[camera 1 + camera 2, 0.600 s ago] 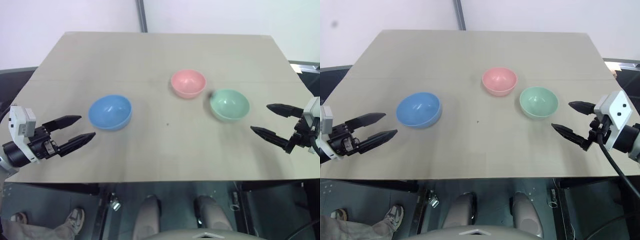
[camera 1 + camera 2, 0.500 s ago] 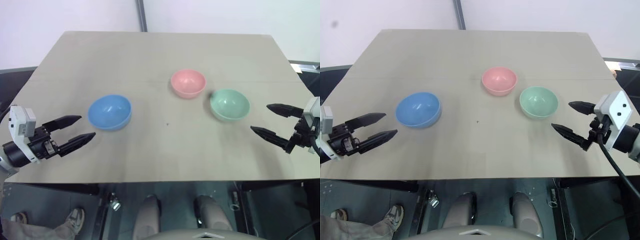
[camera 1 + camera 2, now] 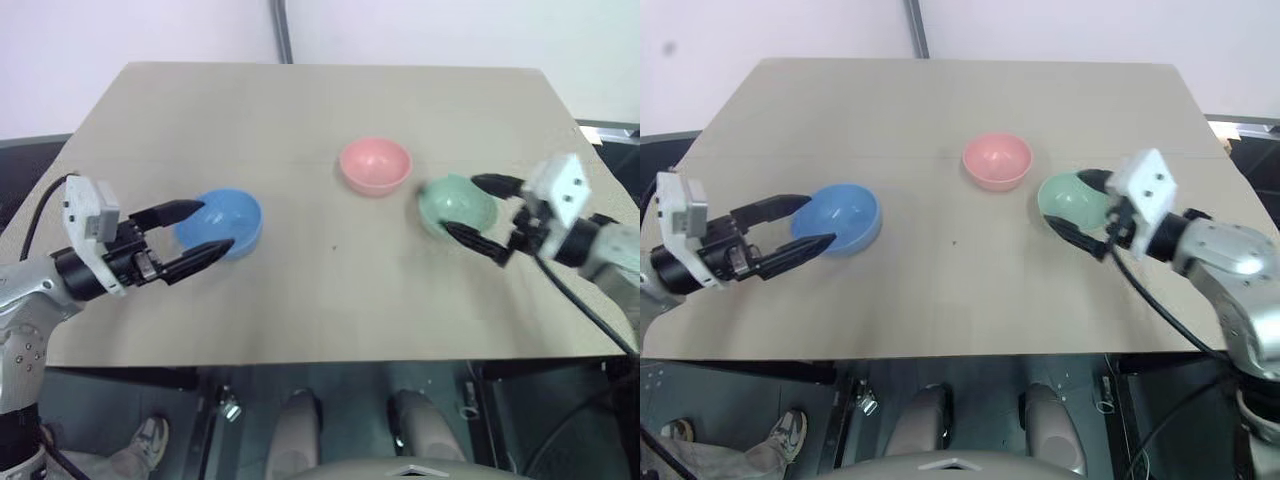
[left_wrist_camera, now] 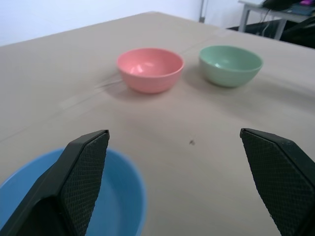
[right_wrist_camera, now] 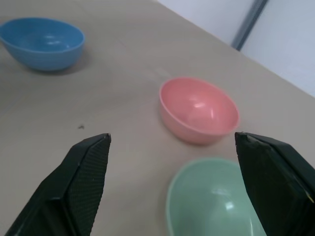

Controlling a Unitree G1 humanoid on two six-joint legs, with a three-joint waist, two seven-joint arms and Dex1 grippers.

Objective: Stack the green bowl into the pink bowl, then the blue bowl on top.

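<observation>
Three bowls rest on the tan table [image 3: 300,100]. The blue bowl [image 3: 228,222] sits left, the pink bowl [image 3: 375,165] in the middle at the back, and the green bowl [image 3: 455,203] just right of it. My left gripper [image 3: 213,228] is open, with its fingertips well above the table near the blue bowl. My right gripper [image 3: 460,205] is open too, with its fingers well above the table near the green bowl. In the right wrist view the green bowl [image 5: 211,201] lies low between the fingers, with the pink bowl [image 5: 199,110] beyond.
The table's near edge [image 3: 300,362] runs below both arms. A metal pole [image 3: 283,30] rises behind the far edge. A person's shoe [image 3: 150,440] shows on the floor at lower left.
Both arms have swung inward over the table. The left gripper has neared the blue bowl and the right gripper the green bowl. The bowls have stayed put.
</observation>
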